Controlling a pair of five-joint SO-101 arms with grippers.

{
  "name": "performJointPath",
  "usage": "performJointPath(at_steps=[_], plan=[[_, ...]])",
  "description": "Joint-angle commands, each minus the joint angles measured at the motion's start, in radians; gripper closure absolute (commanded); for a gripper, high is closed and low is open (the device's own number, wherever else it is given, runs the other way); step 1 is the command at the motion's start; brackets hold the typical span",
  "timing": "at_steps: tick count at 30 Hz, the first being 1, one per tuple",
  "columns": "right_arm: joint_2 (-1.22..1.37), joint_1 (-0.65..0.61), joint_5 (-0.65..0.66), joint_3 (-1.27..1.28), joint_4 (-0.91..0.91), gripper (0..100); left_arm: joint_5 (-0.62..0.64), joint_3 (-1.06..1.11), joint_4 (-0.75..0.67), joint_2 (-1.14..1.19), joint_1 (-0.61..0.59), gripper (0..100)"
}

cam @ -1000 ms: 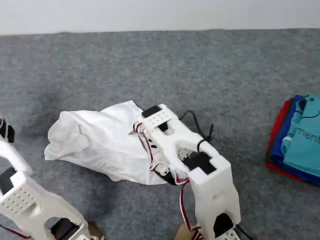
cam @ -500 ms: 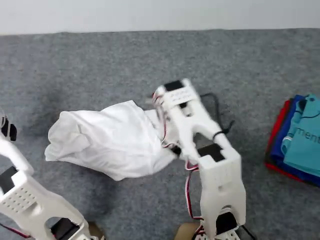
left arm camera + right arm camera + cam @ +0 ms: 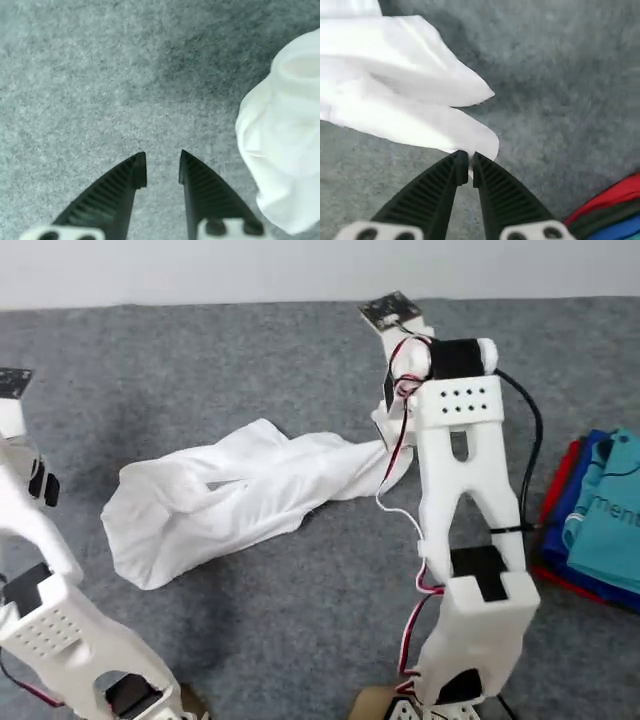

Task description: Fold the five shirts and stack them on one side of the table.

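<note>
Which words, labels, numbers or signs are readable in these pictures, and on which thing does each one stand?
On the teal shirt, at the right edge of the high view: dark lettering, cut off by the picture's edge and too blurred to read as a whole word.
On the white shirt: no print to see.
On the grey table: none.

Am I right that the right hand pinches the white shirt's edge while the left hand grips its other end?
No: the right hand does pinch the white shirt, but the left hand grips nothing; the left wrist view shows it open over bare table beside the shirt.
</note>
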Motion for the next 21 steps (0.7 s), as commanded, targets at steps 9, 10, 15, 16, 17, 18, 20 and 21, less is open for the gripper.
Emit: performJointPath(at_steps=[9, 10, 15, 16, 17, 18, 20, 21], plan=[[-0.298, -0.461, 0.015, -0.058, -0.183, 98.9, 0.008, 0.044, 0.014, -0.074, 0.017, 95], [-0.317, -0.495, 0.017, -0.058, -0.231, 98.9, 0.008, 0.042, 0.029, -0.074, 0.017, 96], [-0.358, -0.587, 0.058, -0.058, -0.344, 99.0, 0.008, 0.041, 0.078, -0.077, 0.017, 96], [-0.361, -0.585, 0.064, -0.058, -0.344, 99.0, 0.008, 0.041, 0.078, -0.084, 0.014, 96], [-0.364, -0.581, 0.066, -0.058, -0.346, 99.0, 0.008, 0.042, 0.078, -0.098, 0.005, 96], [-0.372, -0.565, 0.066, -0.058, -0.348, 99.0, 0.008, 0.042, 0.078, -0.117, -0.002, 96], [-0.39, -0.527, 0.066, -0.058, -0.349, 99.0, 0.008, 0.042, 0.077, -0.164, -0.006, 96], [-0.4, -0.499, 0.066, -0.058, -0.349, 99.0, 0.008, 0.042, 0.077, -0.187, -0.006, 96]])
